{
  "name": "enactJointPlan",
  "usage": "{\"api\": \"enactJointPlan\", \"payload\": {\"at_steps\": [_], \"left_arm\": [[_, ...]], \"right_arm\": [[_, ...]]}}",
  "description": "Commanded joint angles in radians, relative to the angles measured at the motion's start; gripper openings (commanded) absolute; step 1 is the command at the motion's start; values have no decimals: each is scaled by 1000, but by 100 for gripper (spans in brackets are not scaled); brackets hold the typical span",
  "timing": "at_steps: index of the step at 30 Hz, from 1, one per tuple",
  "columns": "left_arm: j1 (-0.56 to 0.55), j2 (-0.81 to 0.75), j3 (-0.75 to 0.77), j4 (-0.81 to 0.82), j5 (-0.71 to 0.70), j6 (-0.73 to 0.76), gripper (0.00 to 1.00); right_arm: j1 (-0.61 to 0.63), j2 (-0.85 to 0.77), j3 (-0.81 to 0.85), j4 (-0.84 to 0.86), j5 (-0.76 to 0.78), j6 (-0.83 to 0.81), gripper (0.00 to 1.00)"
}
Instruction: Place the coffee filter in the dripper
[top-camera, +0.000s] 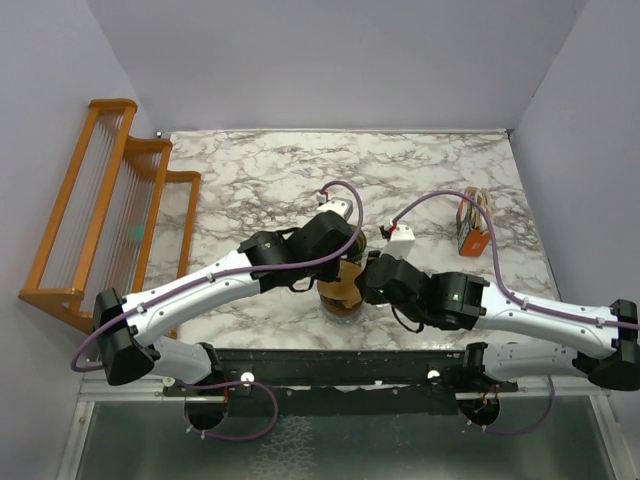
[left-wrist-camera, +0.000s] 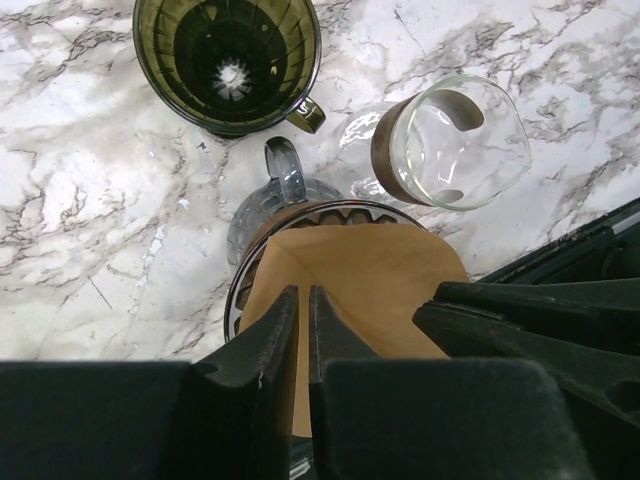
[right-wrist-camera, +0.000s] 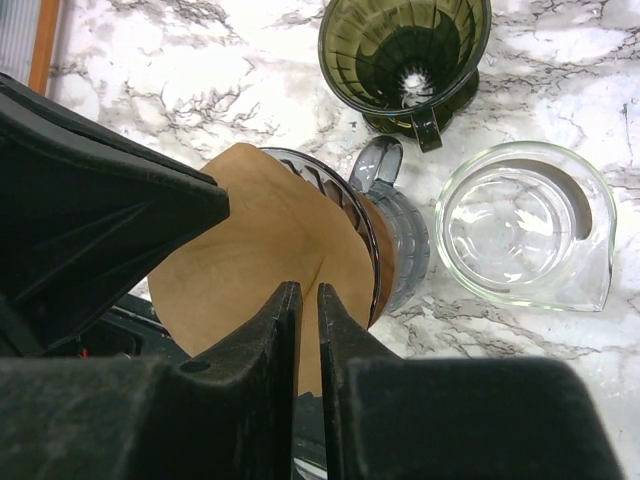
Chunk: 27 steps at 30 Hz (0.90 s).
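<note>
The dark olive-green cup (left-wrist-camera: 228, 60) stands upright and empty on the marble, also in the right wrist view (right-wrist-camera: 405, 50). No white coffee filter is in view. A tan fan-shaped paper coffee filter lies over the dripper on the ribbed grey mug (left-wrist-camera: 275, 195) and overhangs its rim (right-wrist-camera: 270, 250). My left gripper (left-wrist-camera: 303, 295) and right gripper (right-wrist-camera: 308, 290) meet over this paper from opposite sides. Each has its jaws nearly together, with a crease of the paper running into the gap. In the top view the dripper shows between the arms.
A clear glass cup (left-wrist-camera: 450, 140) with a brown band (right-wrist-camera: 520, 225) stands beside the grey mug, right of the olive-green cup. An orange box (top-camera: 472, 225) sits at the right of the marble table. A wooden rack (top-camera: 110, 200) stands off its left edge.
</note>
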Motion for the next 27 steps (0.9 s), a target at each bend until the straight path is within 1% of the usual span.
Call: {"api": "enactJointPlan", "payload": {"at_steps": [1, 6, 11, 19, 22, 24, 25, 27], "left_arm": [[2, -34, -13, 3, -59, -4, 10], [6, -62, -19, 3, -92, -4, 10], [10, -103, -20, 5, -139, 10, 10], [11, -198, -37, 15, -237, 56, 13], [11, -240, -57, 25, -268, 66, 19], [11, -265, -74, 33, -280, 74, 22], [11, -275, -81, 38, -283, 81, 24], [11, -295, -94, 43, -291, 91, 32]], "right_arm": [[6, -22, 33, 10, 5, -19, 19], [6, -56, 43, -1, 23, -19, 24], [6, -106, 46, -68, 61, 5, 26], [6, -170, 31, -267, 87, 108, 26], [6, -206, -3, -310, 62, 145, 24], [6, -233, -39, -309, 35, 162, 20], [6, -245, -60, -303, 21, 166, 18], [6, -266, -109, -293, -3, 191, 10]]}}
